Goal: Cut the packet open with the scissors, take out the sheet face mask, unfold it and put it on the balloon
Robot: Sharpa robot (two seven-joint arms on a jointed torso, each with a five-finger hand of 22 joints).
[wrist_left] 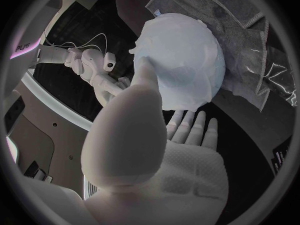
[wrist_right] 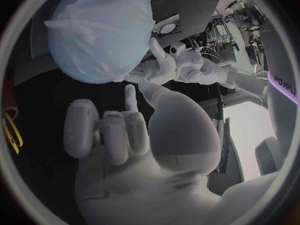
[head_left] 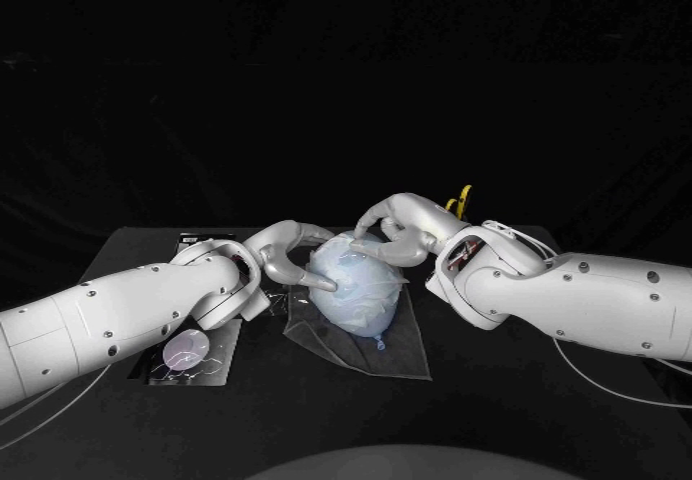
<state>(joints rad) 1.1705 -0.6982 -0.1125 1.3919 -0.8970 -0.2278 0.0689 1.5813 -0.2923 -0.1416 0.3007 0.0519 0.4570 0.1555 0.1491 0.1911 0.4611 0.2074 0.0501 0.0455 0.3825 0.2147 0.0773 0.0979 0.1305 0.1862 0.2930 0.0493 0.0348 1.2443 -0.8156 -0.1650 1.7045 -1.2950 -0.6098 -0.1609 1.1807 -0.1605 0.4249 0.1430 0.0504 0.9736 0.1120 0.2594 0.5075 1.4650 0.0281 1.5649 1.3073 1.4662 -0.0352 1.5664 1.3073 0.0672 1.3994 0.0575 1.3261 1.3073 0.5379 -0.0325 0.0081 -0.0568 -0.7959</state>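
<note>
Balloon (head_left: 355,290) between left hand (head_left: 293,252) and right hand (head_left: 392,226)

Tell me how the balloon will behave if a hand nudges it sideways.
Probably light and apt to roll: the balloon is rounded and lies on a grey cloth. The sheet mask draped over it may slide off. It likely dents softly where the left hand touches it.

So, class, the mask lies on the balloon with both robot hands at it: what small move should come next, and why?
Probably press the mask flat with the left robot hand: it looks wrinkled over the balloon, and that hand's fingertip touches the side while the right robot hand rests at the far end.
</note>
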